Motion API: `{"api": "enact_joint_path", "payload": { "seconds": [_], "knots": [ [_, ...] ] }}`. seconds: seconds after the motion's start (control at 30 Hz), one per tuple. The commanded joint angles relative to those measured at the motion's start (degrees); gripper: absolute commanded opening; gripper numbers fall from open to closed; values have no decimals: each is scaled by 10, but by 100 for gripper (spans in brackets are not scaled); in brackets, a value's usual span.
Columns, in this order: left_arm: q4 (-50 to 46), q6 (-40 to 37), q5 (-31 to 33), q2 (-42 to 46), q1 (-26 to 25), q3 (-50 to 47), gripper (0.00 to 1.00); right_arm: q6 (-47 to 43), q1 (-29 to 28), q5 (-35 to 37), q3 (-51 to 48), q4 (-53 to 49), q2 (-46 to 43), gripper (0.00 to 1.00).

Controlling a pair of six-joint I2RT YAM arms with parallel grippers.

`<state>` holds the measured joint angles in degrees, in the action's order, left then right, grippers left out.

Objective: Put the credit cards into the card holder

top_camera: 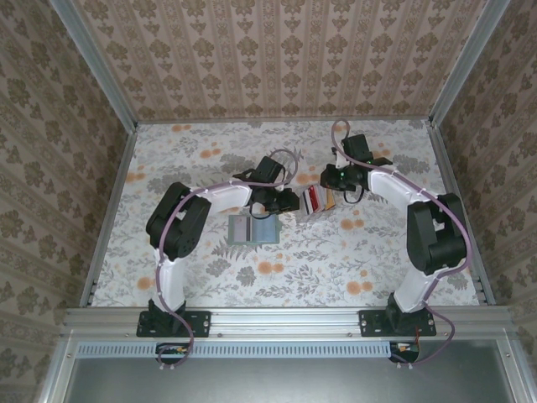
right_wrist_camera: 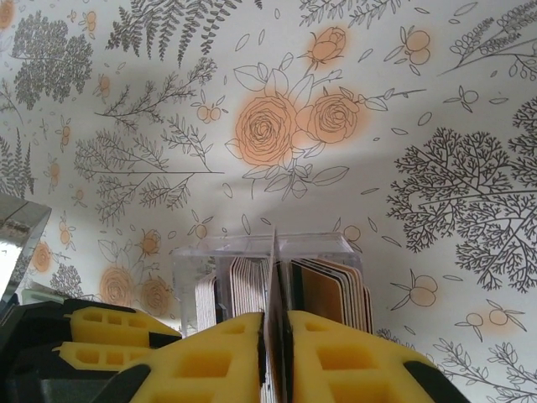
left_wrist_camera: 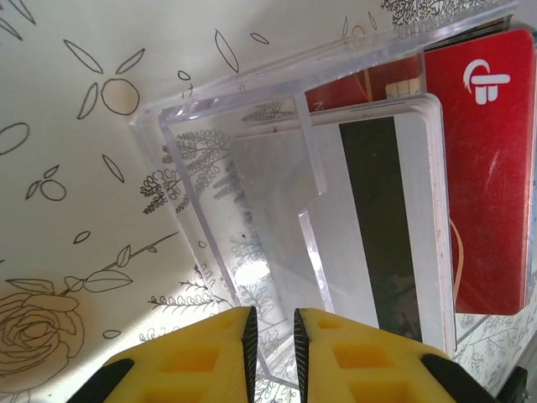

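Two robot arms reach toward the middle of a floral-patterned table (top_camera: pixel 377 269). The credit cards (top_camera: pixel 315 200) stand on edge in a clear rack (right_wrist_camera: pixel 260 246) near the centre of the table, showing as red, white and tan stripes from above.

The right tool (right_wrist_camera: pixel 275 323) is over the rack, its yellow fingers pressed almost together on the top edge of a single card (right_wrist_camera: pixel 274 277), which rises above its neighbours.

The left tool (left_wrist_camera: pixel 270 323) is at the rack's side, its fingers set narrow with a clear wall of the rack running into the gap between them. From this wrist, a white card (left_wrist_camera: pixel 394 227) with a dark stripe overlaps a red card (left_wrist_camera: pixel 487 168) behind the clear plastic.

The card holder (top_camera: pixel 252 228), a flat grey-green rectangle, lies on the table just to the left of the rack, close to the left tool.
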<state>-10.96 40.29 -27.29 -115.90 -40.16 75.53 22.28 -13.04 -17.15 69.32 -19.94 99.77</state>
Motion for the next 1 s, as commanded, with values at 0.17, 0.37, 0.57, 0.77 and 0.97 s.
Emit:
{"api": "enact_joint_path", "payload": {
  "seconds": [0.17,0.37,0.57,0.77,0.97],
  "knots": [
    [-1,-6,24,48,2,-6,23,-13,0,12,20,-25,-43,0],
    [-3,-22,37,103,16,-19,24,-11,5,14,18,-28,-113,0],
    [7,-30,31,161,35,-54,26,-4,10,-42,24,-35,-149,0],
    [23,-26,14,202,66,-108,27,1,19,-74,16,-28,-155,0],
    [40,-28,-3,237,82,-148,28,14,35,-115,0,-12,-157,0]
  ]
}}
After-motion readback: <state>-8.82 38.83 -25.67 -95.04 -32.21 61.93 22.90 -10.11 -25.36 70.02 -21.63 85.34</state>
